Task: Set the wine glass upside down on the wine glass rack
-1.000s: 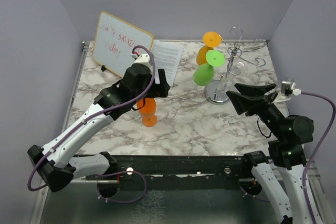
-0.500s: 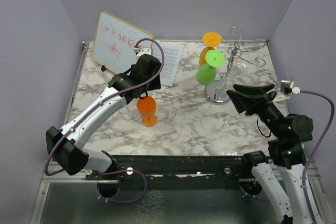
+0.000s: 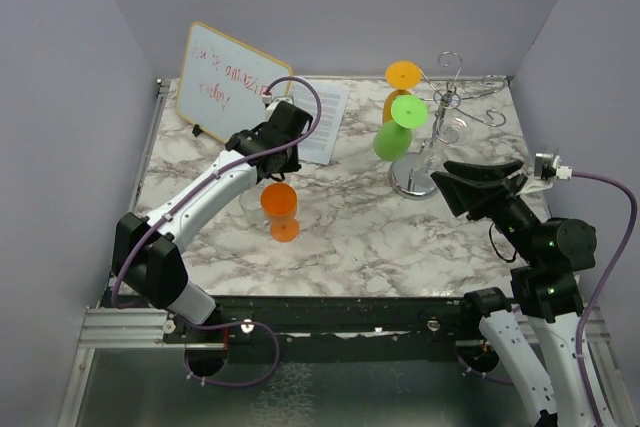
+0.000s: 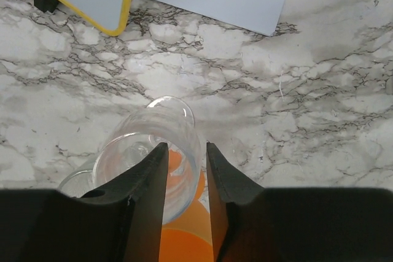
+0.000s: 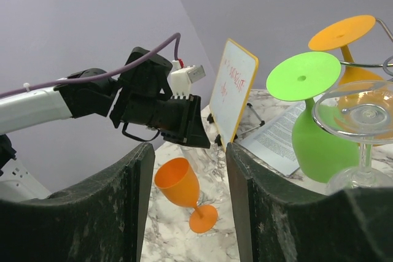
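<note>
Wine glass, the clear one (image 4: pixel 144 145), stands on the table (image 3: pixel 350 232) at about 9 o'clock, just beside an orange glass (image 3: pixel 280 209). The left gripper (image 4: pixel 184 146) hangs over its rim, fingers close together around the glass wall; I cannot tell if they pinch it. The right gripper (image 3: pixel 445 173) is open and holds nothing. I think this is the grabbing step. Next it needs a firm grip, a lift, a flip, then a trip to the rack (image 3: pixel 412 182) at 2 o'clock

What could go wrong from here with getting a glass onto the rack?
The left end effector sits over a clear glass and the standing orange glass crowded together; it may pinch the wrong one or tip either. The rack already carries a green glass, a hung orange glass and a hung clear glass, so a newcomer could knock them.
</note>
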Robot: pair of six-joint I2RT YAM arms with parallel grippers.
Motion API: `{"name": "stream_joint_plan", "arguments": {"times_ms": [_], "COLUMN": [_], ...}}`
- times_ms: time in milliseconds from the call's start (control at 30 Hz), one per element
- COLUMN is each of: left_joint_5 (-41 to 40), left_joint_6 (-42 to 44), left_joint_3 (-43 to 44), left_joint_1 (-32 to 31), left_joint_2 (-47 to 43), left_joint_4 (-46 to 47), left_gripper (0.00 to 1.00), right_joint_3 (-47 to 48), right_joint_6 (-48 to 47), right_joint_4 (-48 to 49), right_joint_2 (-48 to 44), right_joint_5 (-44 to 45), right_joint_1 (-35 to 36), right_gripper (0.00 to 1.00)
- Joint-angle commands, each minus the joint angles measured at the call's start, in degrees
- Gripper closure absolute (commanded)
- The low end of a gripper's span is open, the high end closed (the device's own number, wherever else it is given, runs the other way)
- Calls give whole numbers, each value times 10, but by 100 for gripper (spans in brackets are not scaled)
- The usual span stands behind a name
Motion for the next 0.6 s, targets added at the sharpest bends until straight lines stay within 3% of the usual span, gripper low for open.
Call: {"name": "stream_joint_plan", "arguments": {"times_ms": [0, 200, 300, 567], "left_joint_5": [32, 83, 119, 205], "left_joint_6": [19, 51, 63, 68], "left_joint_3": [10, 27, 33, 44], "left_joint_1": [1, 1, 1, -26], "left_joint_2": [11, 18, 18, -9], "left_joint_4": [3, 2, 2, 17], "left_gripper": [71, 86, 100, 100], "right_joint_3": [1, 0, -1, -36], "right_joint_6": [3, 27, 34, 137], "right_joint_4": [-19, -14, -19, -56], "right_joint_2": [-7, -10, -11, -42], "right_joint_5": [9, 15, 23, 50], "right_joint_1": [3, 3, 3, 3], "right_gripper": [47, 50, 50, 53]}}
